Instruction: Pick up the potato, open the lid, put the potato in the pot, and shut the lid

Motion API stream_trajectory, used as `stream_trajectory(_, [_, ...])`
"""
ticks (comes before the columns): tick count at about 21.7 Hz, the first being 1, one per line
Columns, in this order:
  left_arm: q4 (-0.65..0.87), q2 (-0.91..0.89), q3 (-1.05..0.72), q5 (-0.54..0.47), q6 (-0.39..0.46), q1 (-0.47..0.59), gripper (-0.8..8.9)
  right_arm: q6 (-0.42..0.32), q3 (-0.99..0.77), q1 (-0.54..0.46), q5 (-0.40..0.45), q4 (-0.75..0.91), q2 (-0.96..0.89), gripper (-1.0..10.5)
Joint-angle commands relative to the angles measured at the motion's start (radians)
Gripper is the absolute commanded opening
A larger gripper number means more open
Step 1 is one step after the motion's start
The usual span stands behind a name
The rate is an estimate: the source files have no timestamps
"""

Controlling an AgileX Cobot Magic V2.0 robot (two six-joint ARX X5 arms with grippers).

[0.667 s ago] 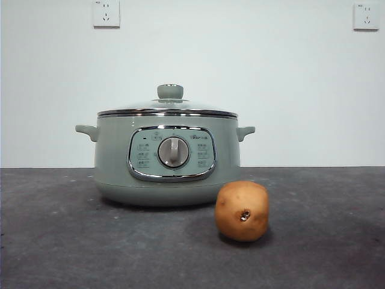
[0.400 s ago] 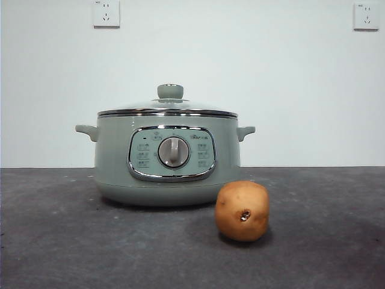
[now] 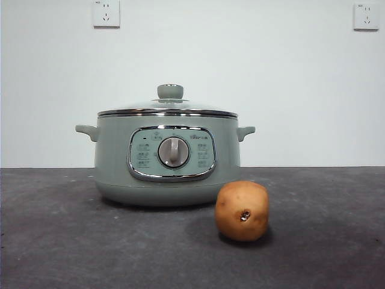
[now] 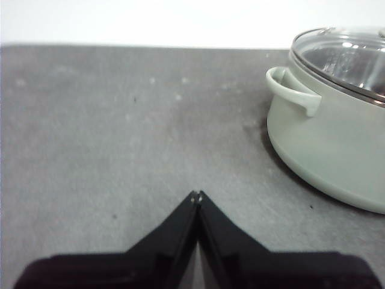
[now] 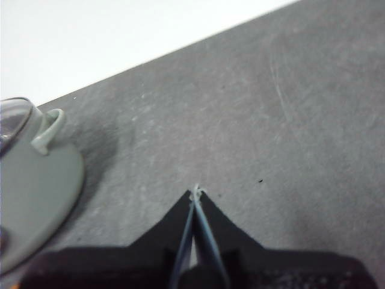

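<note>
The sage-green pot [image 3: 167, 158] stands in the middle of the dark table, its dial facing the front view. The glass lid [image 3: 168, 109] with its green knob sits closed on it. The golden-brown potato [image 3: 242, 211] lies on the table in front of the pot, to its right. Neither gripper shows in the front view. My left gripper [image 4: 197, 195] is shut and empty above bare table, with the pot [image 4: 334, 138] and lid [image 4: 346, 57] off to one side. My right gripper [image 5: 196, 191] is shut and empty over bare table, the pot [image 5: 33, 186] at the picture's edge.
The dark grey table [image 3: 72, 241] runs back to a white wall with two sockets [image 3: 106, 13] high up. The pot's side handles [image 3: 88, 131] stick out left and right.
</note>
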Motion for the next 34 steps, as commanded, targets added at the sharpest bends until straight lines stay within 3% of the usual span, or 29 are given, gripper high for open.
stream_trajectory(1, [-0.052, 0.064, 0.066, 0.014, -0.045, 0.003, -0.05, 0.045, 0.080, 0.000, -0.025, -0.048, 0.061, -0.1])
stream_trajectory(9, [-0.113, 0.252, 0.200, 0.096, -0.046, 0.003, -0.04, 0.044, 0.323, 0.001, -0.092, -0.262, 0.234, 0.0])
stream_trajectory(16, [-0.150, 0.357, 0.277, 0.508, -0.034, 0.003, -0.05, 0.042, 0.460, 0.001, -0.169, -0.432, 0.329, 0.0])
stream_trajectory(18, [-0.198, 0.394, 0.321, 0.579, -0.047, 0.002, -0.05, 0.028, 0.509, 0.001, -0.246, -0.500, 0.401, 0.0])
stream_trajectory(21, [-0.300, 0.448, 0.400, 0.593, -0.044, 0.002, -0.04, -0.042, 0.556, 0.002, -0.444, -0.519, 0.519, 0.0])
stream_trajectory(23, [-0.353, 0.476, 0.449, 0.594, -0.041, 0.002, -0.04, -0.051, 0.581, 0.024, -0.494, -0.528, 0.608, 0.6])
stream_trajectory(27, [-0.427, 0.512, 0.533, 0.593, -0.036, 0.002, -0.04, -0.045, 0.606, 0.158, -0.490, -0.537, 0.790, 2.9])
stream_trajectory(31, [-0.458, 0.520, 0.566, 0.592, -0.033, 0.002, -0.04, 0.029, 0.632, 0.340, -0.367, -0.536, 0.973, 5.8])
stream_trajectory(34, [-0.463, 0.522, 0.566, 0.593, -0.033, 0.002, -0.04, 0.072, 0.687, 0.462, -0.298, -0.529, 1.109, 6.1])
